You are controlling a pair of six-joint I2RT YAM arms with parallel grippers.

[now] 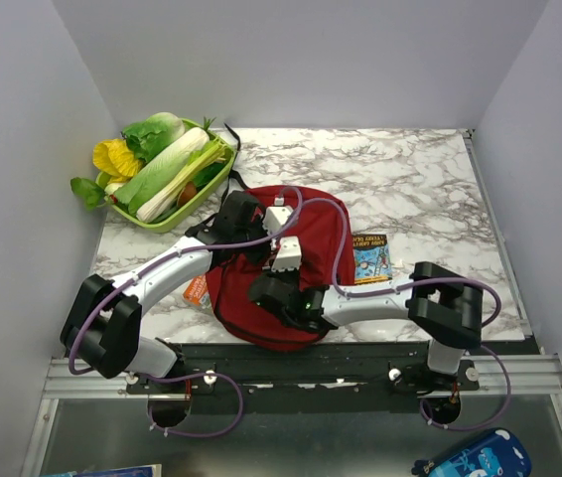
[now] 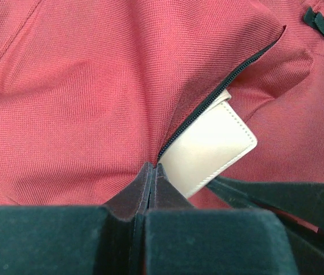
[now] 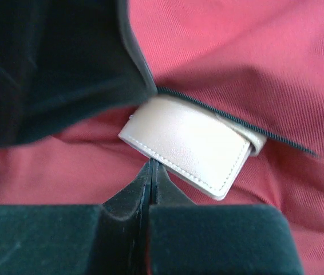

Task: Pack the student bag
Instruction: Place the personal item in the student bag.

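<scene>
The student bag [image 1: 317, 215] is a dark-red backpack lying flat on the marble table between my arms. Both grippers hover over its middle. In the left wrist view my left gripper [image 2: 152, 167] is shut, its tips at the lower end of a black zipper [image 2: 219, 86] on the bag's red fabric [image 2: 82, 86]. A cream leather tab [image 2: 208, 146] sticks out of the zipper slit. In the right wrist view my right gripper [image 3: 152, 164] is shut, its tips on red fabric [image 3: 253, 51] just below the same tab [image 3: 188, 143]. From above, the left gripper [image 1: 269, 252] and right gripper [image 1: 269, 286] nearly touch.
A green basket [image 1: 223, 162] of vegetables stands at the back left. A colourful book [image 1: 371, 258] lies right of the bag, and a small orange item [image 1: 197, 290] lies under the left arm. A blue pencil case [image 1: 475, 459] lies below the table's front edge.
</scene>
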